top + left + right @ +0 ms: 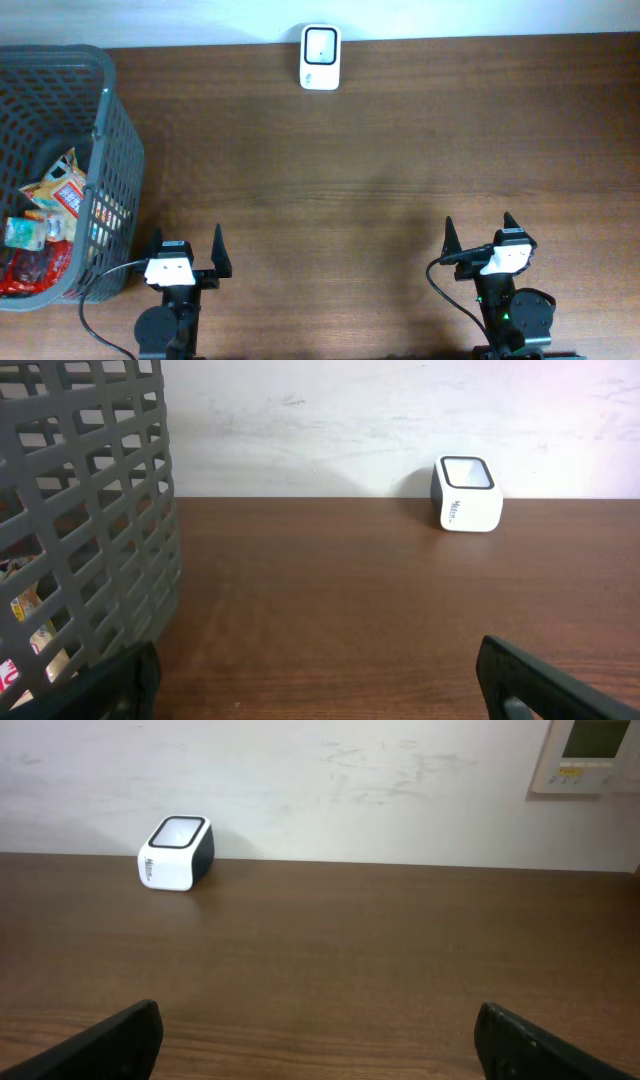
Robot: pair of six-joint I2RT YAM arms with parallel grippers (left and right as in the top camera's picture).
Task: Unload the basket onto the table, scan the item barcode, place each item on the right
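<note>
Worktop (380, 170): dark brown wood-grain surface, matt, with a faint sheen toward the middle. Its far edge meets a white wall (350, 790), which carries light scuffs and grey smudges. A pale wall-mounted control panel (592, 755) with a greenish display is fixed at the upper right of the right wrist view. Lighting is even and diffuse, with soft shadows.

Scanner (320, 57) stood at the far edge of the table (380, 150), centre, against the wall. Basket (118, 140) sat at the left edge, packets (60, 195) inside it. Left gripper (187, 238) was at the near edge, just right of the basket. Right gripper (479, 224) was well apart from it, at the near right.
</note>
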